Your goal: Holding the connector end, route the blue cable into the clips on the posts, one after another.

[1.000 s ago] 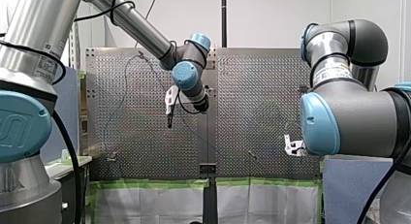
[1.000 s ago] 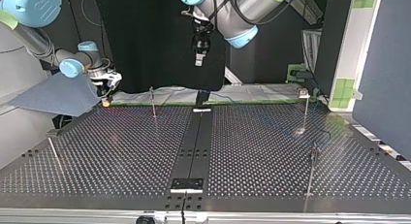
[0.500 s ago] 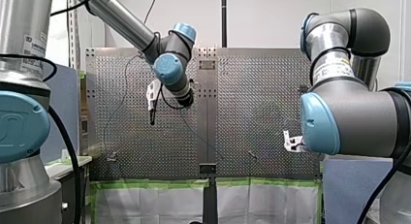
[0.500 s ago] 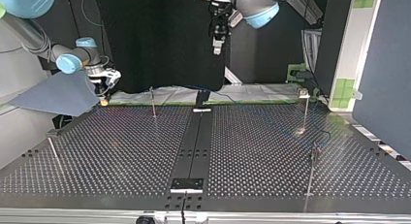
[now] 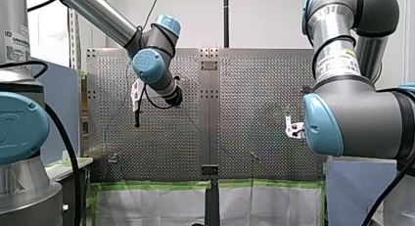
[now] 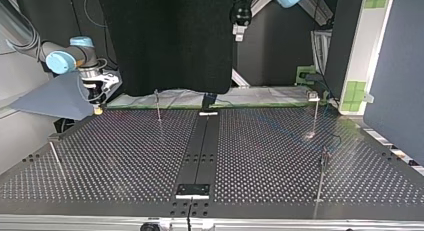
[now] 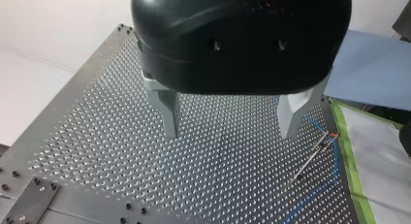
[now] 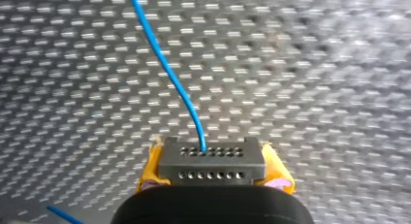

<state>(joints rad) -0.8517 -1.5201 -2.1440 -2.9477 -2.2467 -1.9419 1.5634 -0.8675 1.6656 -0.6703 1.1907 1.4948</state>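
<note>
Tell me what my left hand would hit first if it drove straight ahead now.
Probably the bare perforated table: nothing lies ahead of the open left hand. The post stands off to one side.

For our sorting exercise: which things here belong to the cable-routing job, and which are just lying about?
Job: blue cable, connector, right gripper holding it, posts, open left gripper.
Lying about: blue-grey sheet, green tape, black curtain.

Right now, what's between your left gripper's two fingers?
Nothing is held there. In the left wrist view my left gripper is open, and between its fingers only the bare perforated table shows.
</note>
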